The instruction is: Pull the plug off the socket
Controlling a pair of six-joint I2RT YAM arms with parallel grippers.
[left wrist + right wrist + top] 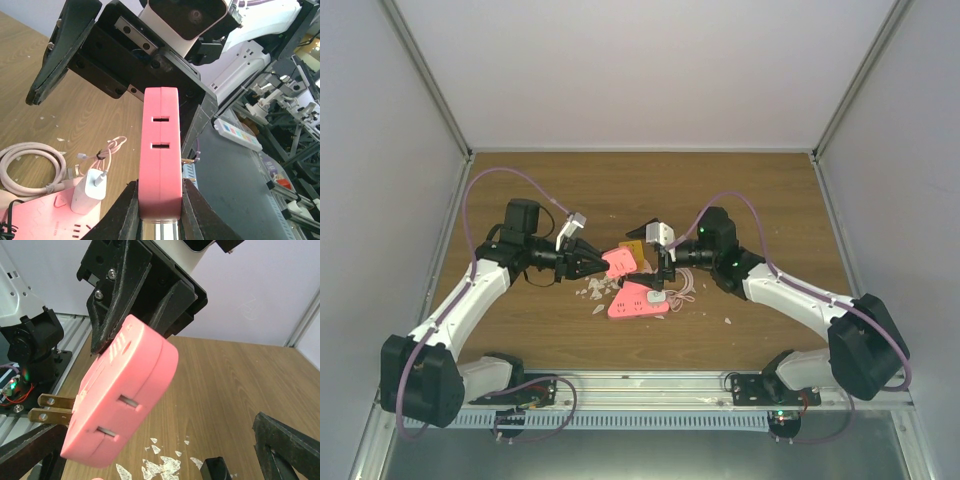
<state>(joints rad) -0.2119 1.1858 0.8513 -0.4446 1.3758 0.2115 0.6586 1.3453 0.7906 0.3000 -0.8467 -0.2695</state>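
Note:
My left gripper [159, 210] is shut on a flat pink adapter [160, 150], held off the table with two slots on its edge and two bare brass prongs [50, 407]. In the top view this adapter [618, 262] hangs between both arms. My right gripper [157, 440] is open, its fingers [62, 50] spread on either side of the adapter's far end without touching it. Below, a pink socket strip [638, 300] lies on the table. A white charger plug [90, 190] stands in it.
A coiled pink cable [30, 167] lies beside the strip. White flakes [160, 465] are scattered on the wood. An orange piece [632, 250] lies behind the adapter. Grey walls enclose the table.

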